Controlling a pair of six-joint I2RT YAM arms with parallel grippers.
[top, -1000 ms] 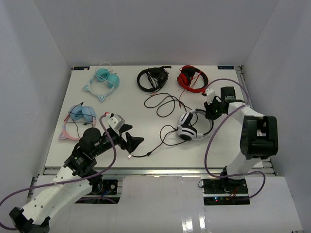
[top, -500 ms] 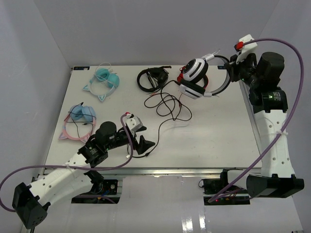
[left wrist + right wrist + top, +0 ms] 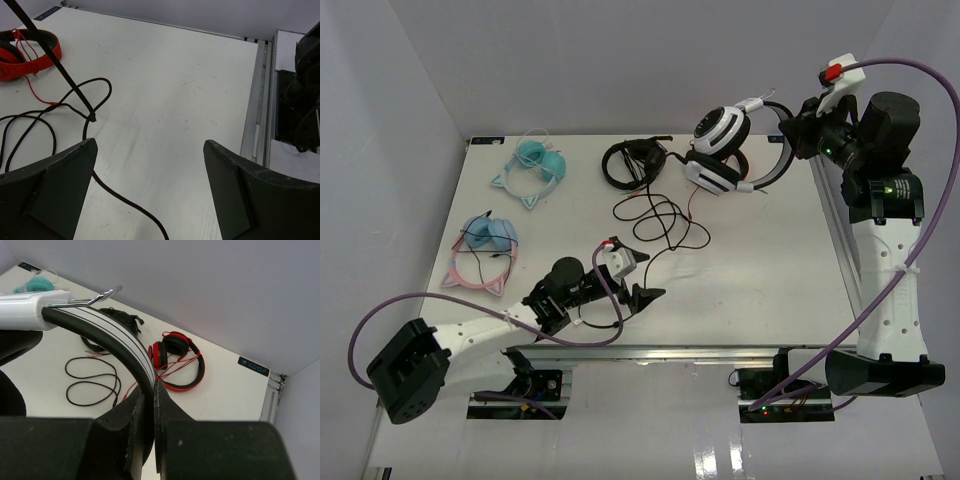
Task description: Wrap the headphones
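Note:
The white headphones [image 3: 722, 150] hang tilted over the table's far right, with round white-and-black cups. My right gripper [image 3: 790, 135] is shut on their headband, which shows white over black between the jaws in the right wrist view [image 3: 131, 351]. Their thin black cable [image 3: 660, 212] drops to the table and lies in loose loops; the loops also show in the right wrist view [image 3: 117, 382]. My left gripper [image 3: 645, 278] is open low over the table, just near of the loops. In the left wrist view the cable [image 3: 127, 202] runs beside the left finger [image 3: 55, 185], untouched.
An all-black pair [image 3: 630, 162] lies at the back centre. A red-and-black pair [image 3: 180, 357] lies under the lifted white pair and also shows in the left wrist view [image 3: 25, 50]. Teal cat-ear headphones [image 3: 532, 165] and a pink-and-blue pair [image 3: 485, 250] lie at the left.

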